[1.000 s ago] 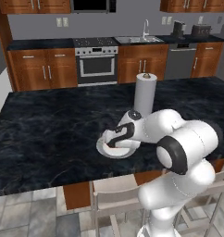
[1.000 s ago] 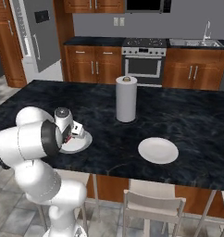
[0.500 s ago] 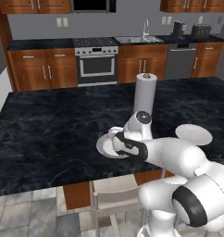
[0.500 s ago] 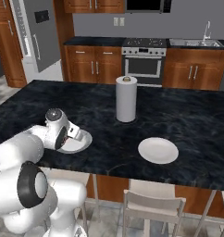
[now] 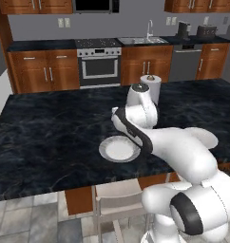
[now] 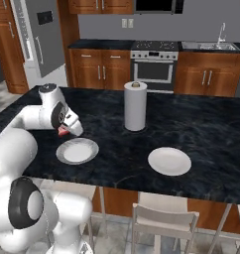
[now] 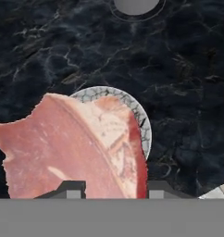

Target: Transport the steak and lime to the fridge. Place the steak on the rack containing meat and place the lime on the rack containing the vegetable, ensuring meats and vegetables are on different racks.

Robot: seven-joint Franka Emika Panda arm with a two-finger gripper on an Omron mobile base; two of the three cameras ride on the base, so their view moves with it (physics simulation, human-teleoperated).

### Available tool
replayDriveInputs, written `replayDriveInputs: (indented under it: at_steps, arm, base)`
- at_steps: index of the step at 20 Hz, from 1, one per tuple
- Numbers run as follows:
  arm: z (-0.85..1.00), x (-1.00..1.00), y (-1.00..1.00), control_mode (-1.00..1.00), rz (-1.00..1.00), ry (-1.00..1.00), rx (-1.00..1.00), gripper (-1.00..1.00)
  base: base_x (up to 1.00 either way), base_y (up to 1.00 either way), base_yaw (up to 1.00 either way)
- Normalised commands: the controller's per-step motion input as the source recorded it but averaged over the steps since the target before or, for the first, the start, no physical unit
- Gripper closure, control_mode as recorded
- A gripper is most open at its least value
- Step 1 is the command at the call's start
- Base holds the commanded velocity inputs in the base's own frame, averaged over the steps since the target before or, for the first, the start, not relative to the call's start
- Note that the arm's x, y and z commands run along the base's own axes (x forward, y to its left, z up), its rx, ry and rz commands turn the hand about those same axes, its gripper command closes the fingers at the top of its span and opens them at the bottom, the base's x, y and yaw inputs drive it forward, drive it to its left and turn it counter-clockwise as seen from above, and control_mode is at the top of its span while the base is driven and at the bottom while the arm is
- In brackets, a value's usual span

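The gripper (image 7: 113,187) is clenched on the steak (image 7: 77,148), which sits between the two dark finger tips and hangs above the counter. In the hand view the pink-red slab with paler whitish patches covers most of a grey-rimmed plate (image 7: 142,121) lying below it on the dark marbled counter (image 7: 188,69). The right base view shows a small part of the steak (image 6: 63,132) at the hand, just above and to the left of that plate (image 6: 77,151); nothing is seen lying on the plate. The same plate (image 5: 119,149) appears bare in the left base view, beside the arm. A second, plain white plate (image 6: 169,160) lies well apart to the right, also with nothing on it. A paper towel roll (image 6: 135,106) stands upright on the counter between and behind the two plates.
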Motion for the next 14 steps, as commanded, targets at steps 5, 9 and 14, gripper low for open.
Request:
replayDriveInputs:
  at_steps: [5, 9, 14]
  arm:
    - [0.61, -0.27, -0.02, -1.00, -0.27, 0.11, 0.00, 1.00]
    - [0.07, -0.68, 0.00, -1.00, -0.30, -0.10, 0.00, 1.00]
    - [0.01, -0.91, 0.00, -1.00, -0.23, -0.42, 0.03, 1.00]
  base:
    - [0.00, 0.00, 0.00]
    - [0.00, 0.00, 0.00]
    - [0.00, 0.00, 0.00]
